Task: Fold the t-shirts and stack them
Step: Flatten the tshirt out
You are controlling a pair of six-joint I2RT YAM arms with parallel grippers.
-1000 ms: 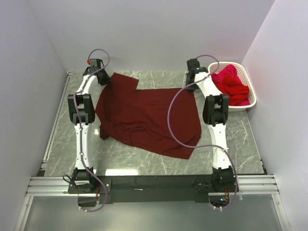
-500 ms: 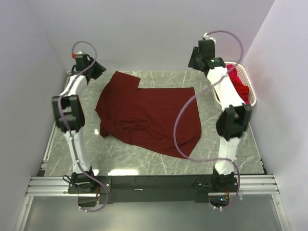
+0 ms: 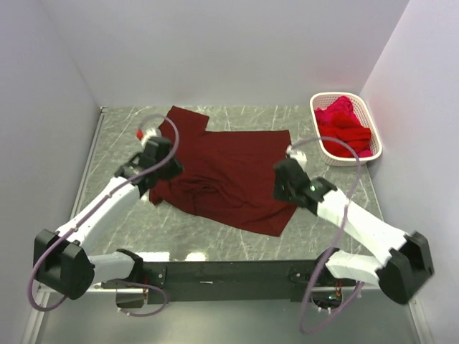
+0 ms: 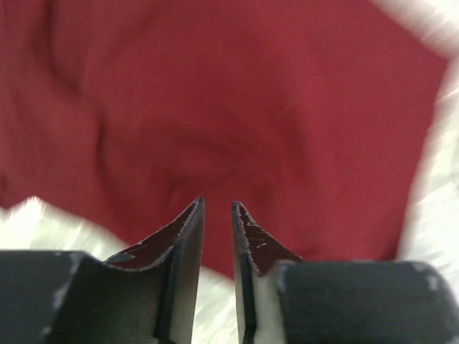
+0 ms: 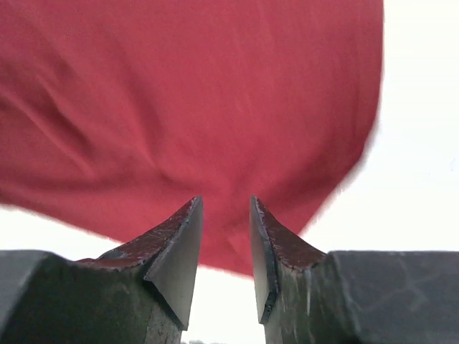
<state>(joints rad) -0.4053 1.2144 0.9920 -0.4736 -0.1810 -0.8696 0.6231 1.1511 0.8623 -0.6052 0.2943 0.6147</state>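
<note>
Evidently early: maroon t-shirt (image 3: 222,172) unfolded on table (image 3: 237,118); red t-shirts (image 3: 344,125) heaped in basket (image 3: 351,163); no stack. Left pincer (image 4: 217,215), right pincer (image 5: 226,215) slightly parted, empty.

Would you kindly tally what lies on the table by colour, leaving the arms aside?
Dark maroon t-shirt: 1
Bright red cloth heap: 1 (the shirts within cannot be counted)
White basket: 1
Total: 3
</note>
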